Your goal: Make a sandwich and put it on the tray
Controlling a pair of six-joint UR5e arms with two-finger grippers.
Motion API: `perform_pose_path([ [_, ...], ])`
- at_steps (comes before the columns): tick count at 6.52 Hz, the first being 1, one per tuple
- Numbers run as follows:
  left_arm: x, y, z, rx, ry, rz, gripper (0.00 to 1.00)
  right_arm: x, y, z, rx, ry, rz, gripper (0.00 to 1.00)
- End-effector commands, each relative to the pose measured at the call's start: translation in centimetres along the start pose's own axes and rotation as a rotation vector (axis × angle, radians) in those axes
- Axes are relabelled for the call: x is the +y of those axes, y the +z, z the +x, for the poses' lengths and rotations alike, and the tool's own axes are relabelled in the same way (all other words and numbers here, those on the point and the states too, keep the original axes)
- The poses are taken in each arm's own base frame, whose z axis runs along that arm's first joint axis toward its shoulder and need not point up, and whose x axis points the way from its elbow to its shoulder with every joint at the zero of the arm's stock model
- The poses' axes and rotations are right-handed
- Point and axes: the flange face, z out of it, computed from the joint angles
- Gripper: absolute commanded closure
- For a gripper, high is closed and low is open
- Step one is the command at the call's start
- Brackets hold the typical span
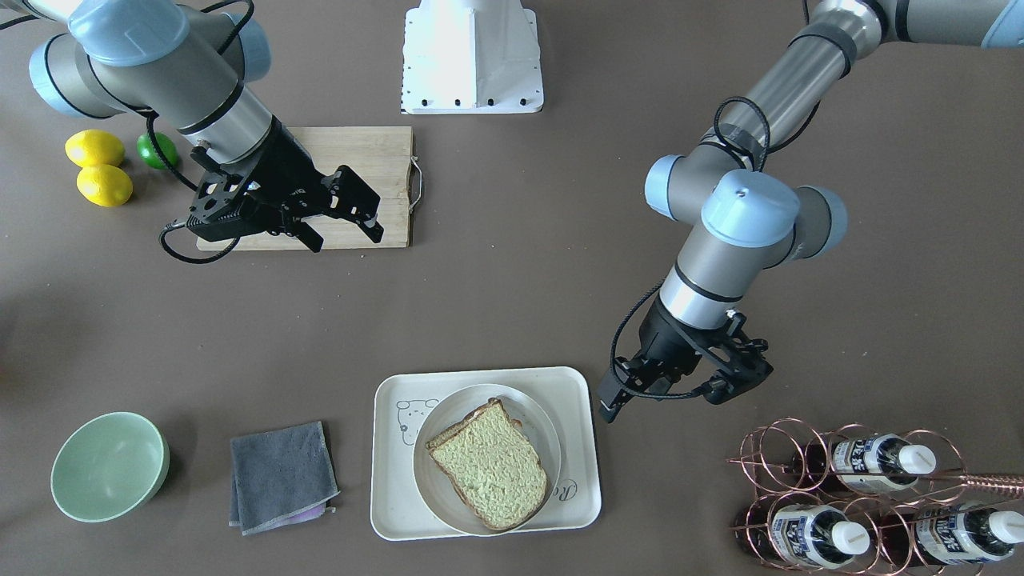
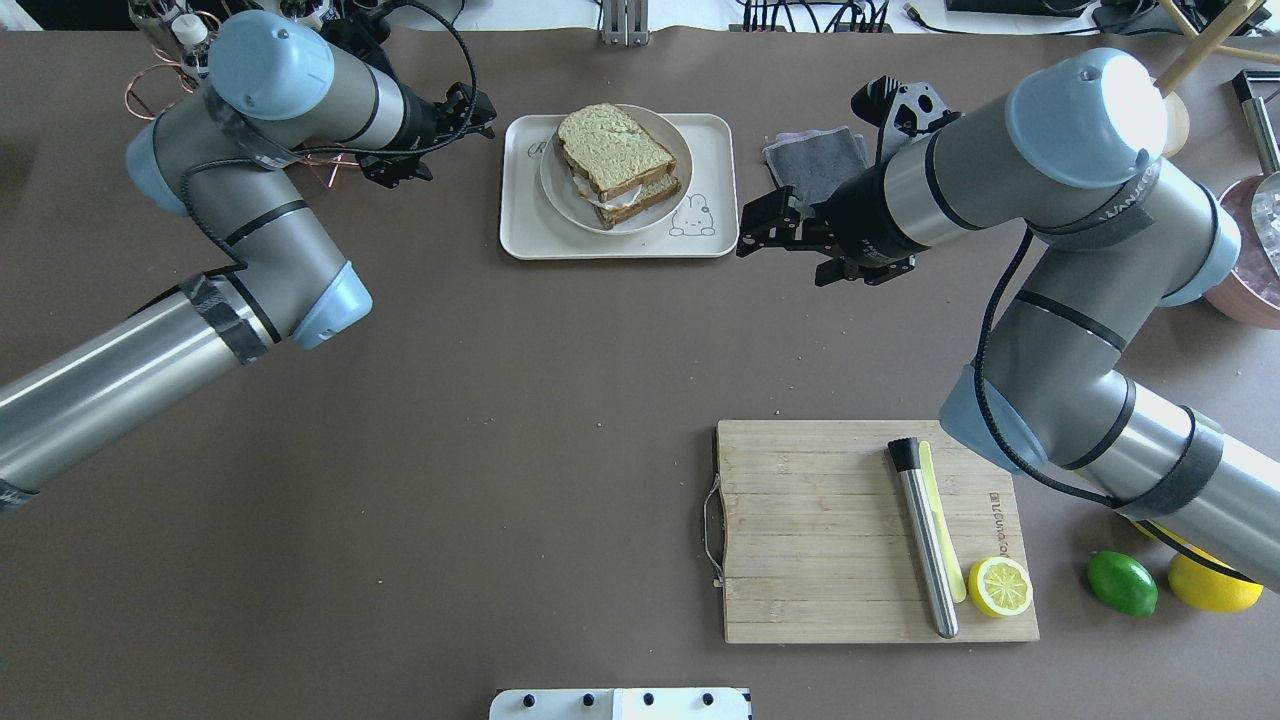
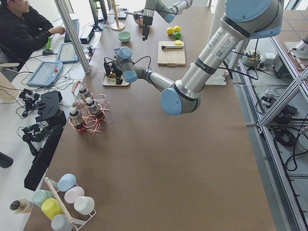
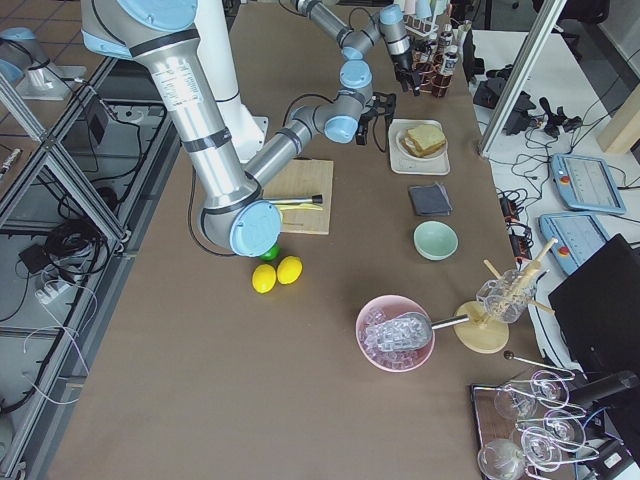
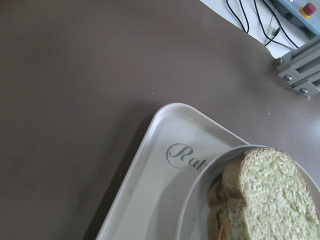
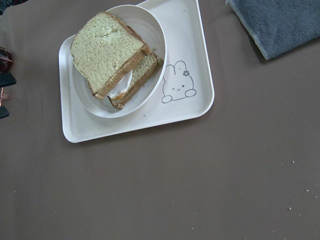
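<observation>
The sandwich [image 2: 615, 160] lies on a round white plate [image 2: 560, 195], and the plate stands on the cream tray [image 2: 618, 243] at the table's far side. It is two bread slices with the white egg [image 6: 123, 82] showing between them. It also shows in the front view [image 1: 490, 464] on the tray [image 1: 576, 496]. My left gripper [image 2: 450, 140] hovers open and empty just left of the tray. My right gripper [image 2: 765, 235] is open and empty just right of the tray, and it shows in the front view [image 1: 346, 238] over the cutting board. Neither gripper touches anything.
A wooden cutting board [image 2: 820, 530] holds a metal rod, a yellow knife and a lemon half [image 2: 1000, 586]. A lime [image 2: 1122, 583] and two lemons [image 2: 1215, 590] lie beside it. A grey cloth [image 1: 280, 476], green bowl [image 1: 108, 466] and copper bottle rack [image 1: 864, 496] flank the tray.
</observation>
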Motion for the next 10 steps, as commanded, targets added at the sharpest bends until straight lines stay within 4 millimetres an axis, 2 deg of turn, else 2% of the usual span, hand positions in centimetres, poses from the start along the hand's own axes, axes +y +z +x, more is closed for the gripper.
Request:
perform_pose_path([
  [1, -0.7, -7.5, -5.2, -0.042, 0.124, -0.002, 0.03, -2.8, -1.7, 1.8, 0.103, 0.061, 0.029, 0.00],
  [2, 0.4, -10.2, -7.9, -0.063, 0.141, -0.004, 0.03, -4.7, -4.0, 3.9, 0.167, 0.030, 0.055, 0.00],
  [4, 3.1, -15.5, -15.1, -0.082, 0.209, -0.012, 0.03, -7.8, -8.7, 14.1, 0.400, -0.100, 0.023, 0.00],
  [5, 1.3, -17.9, -19.1, -0.118, 0.279, -0.007, 0.03, -9.5, -10.8, 18.3, 0.500, -0.148, -0.017, 0.00],
  [6, -3.7, -21.4, -25.0, -0.190, 0.426, -0.020, 0.03, -11.0, -13.4, 21.6, 0.580, -0.193, -0.072, 0.00],
  [7, -9.1, -25.3, -29.2, -0.282, 0.538, -0.049, 0.03, -12.1, -17.4, 27.2, 0.623, -0.267, -0.116, 0.00],
  [8, -13.6, -29.2, -32.3, -0.351, 0.613, -0.097, 0.03, -12.7, -21.3, 32.7, 0.637, -0.323, -0.146, 0.00],
  [9, -16.0, -32.4, -35.5, -0.335, 0.640, -0.155, 0.03, -12.9, -24.3, 36.8, 0.644, -0.302, -0.145, 0.00],
  [10, -17.5, -33.8, -39.1, -0.263, 0.617, -0.224, 0.03, -13.4, -25.9, 41.4, 0.557, -0.258, -0.181, 0.00],
])
